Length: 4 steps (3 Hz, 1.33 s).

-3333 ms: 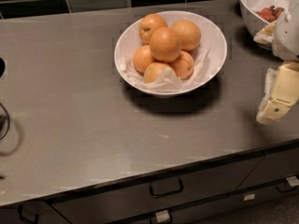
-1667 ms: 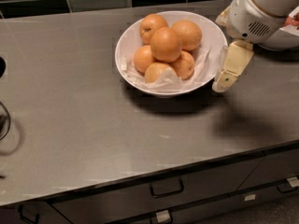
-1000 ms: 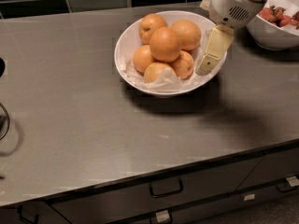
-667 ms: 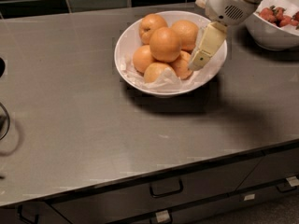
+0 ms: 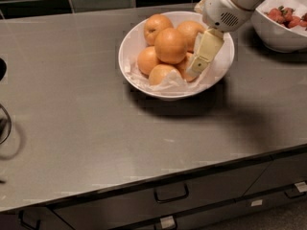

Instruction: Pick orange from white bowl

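The white bowl (image 5: 144,42) stands at the back middle of the grey counter, lined with crumpled white paper and holding several oranges. The orange (image 5: 170,45), round and deep orange, lies on top of the pile. My gripper (image 5: 201,56) reaches down from the upper right over the bowl's right half. Its cream-coloured fingers (image 5: 205,51) hang just right of the orange, over the oranges on the bowl's right side. It holds nothing that I can see.
A second white bowl (image 5: 278,35) with red fruit pieces stands at the back right, under my arm. A dark tiled wall runs along the back. The counter's front edge has drawers (image 5: 170,193) below. A dark object (image 5: 4,123) sits at the left edge.
My gripper has swung from the counter's right side up and left, over the bowl's right rim, and now hangs lower and closer to the top orange. The oranges have not moved.
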Each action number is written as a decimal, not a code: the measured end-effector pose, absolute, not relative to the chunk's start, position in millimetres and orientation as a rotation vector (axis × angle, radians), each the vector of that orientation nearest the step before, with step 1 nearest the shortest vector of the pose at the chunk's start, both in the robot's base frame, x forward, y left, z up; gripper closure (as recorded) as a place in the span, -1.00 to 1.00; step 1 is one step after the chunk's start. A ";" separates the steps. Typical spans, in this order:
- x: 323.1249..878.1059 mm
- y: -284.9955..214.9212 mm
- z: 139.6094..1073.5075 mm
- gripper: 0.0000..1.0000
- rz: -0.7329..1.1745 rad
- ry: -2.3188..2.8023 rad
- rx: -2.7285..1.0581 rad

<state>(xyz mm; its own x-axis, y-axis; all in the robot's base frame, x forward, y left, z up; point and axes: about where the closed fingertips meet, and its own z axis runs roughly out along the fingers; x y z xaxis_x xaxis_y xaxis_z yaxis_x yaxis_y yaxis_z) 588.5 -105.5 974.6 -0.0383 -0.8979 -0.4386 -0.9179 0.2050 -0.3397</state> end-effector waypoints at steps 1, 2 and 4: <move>604.1 -82.2 949.2 -1.00 0.064 1.927 -1.713; 604.9 -81.1 949.4 -1.00 0.063 1.924 -1.713; 610.6 -78.8 948.4 -0.94 0.069 1.913 -1.675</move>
<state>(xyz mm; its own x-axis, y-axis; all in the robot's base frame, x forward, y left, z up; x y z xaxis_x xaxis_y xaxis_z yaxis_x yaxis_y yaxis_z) 610.6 -78.8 948.4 -0.0347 -0.8892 -0.4561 -0.9197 0.2069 -0.3336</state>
